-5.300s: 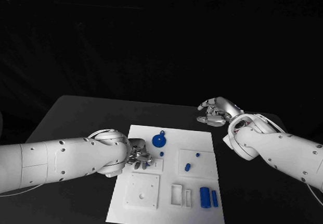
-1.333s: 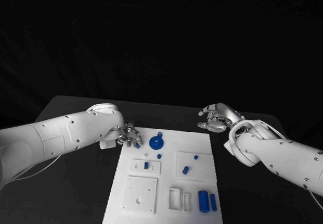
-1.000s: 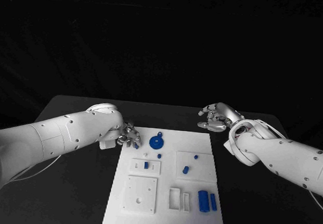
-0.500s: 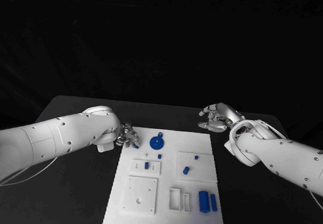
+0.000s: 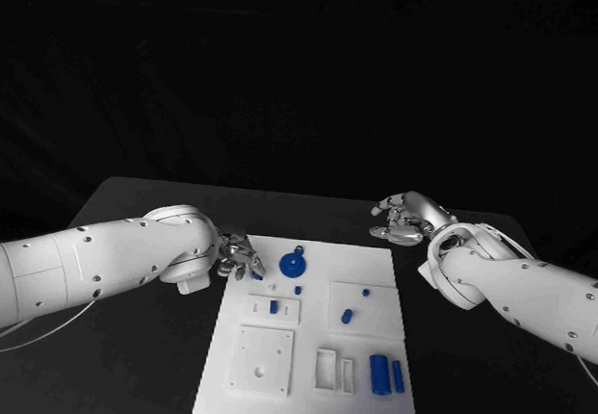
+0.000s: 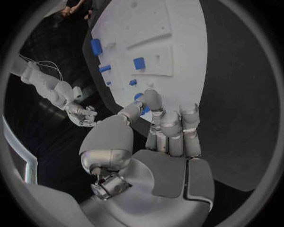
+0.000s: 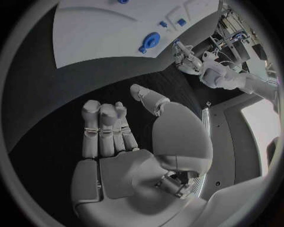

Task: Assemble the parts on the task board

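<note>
Nearest on the board (image 5: 370, 367), two blue cylinders (image 5: 386, 375) are seen at its right. The left robot hand (image 5: 240, 257) is held over the board's far left corner, a small blue part (image 6: 144, 107) pinched. Beyond the board's far right corner, the right robot hand (image 5: 405, 219) is curled, holding nothing

In the left wrist view the left hand's (image 6: 156, 142) fingers cover part of a blue part (image 6: 142, 105) at the board's (image 6: 177, 28) edge; whether they pinch it cannot be told. In the head view its fingertips (image 5: 246, 261) are too small to read there. The board's near edge is in view just above the bottom edge.
</note>
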